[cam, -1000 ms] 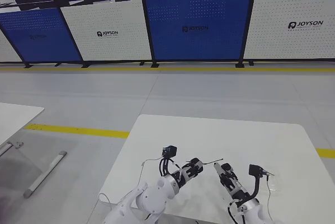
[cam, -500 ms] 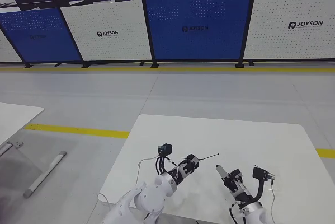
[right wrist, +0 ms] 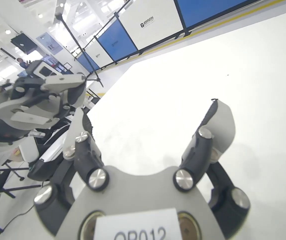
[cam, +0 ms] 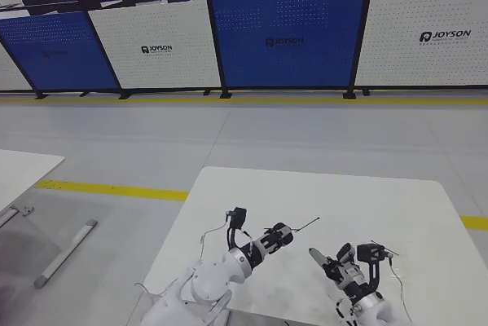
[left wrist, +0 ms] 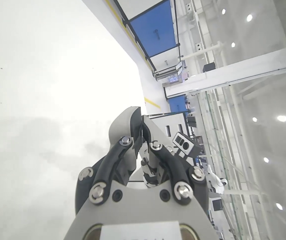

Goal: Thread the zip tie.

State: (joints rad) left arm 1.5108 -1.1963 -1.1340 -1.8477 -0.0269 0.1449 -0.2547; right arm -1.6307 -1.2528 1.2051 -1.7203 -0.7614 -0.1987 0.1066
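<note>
Pinch grip first: the left gripper (left wrist: 141,114) has its fingers pressed together on one end of the zip tie (cam: 305,224). The tie is a thin black strip that juts out above the table (cam: 374,204), pointing toward about 2 o'clock in the top view. Holding it by the end and off the surface seems meant to leave the free length open for the other arm to catch and bend round. The strip is bent near the fingers, but no loop is formed yet, and I cannot tell which end carries the head. The right gripper (right wrist: 149,111) sits at roughly 4 o'clock from the left one, apart from the tie. Its jaws are spread wide with nothing between them, a stance suited to a fresh approach.

A second ago the two grippers were nearly tip to tip, with the tie lying between them. Since then the right one has drawn back toward 6 o'clock. The tie's free end has swung from near 3 o'clock to its present slant.
</note>
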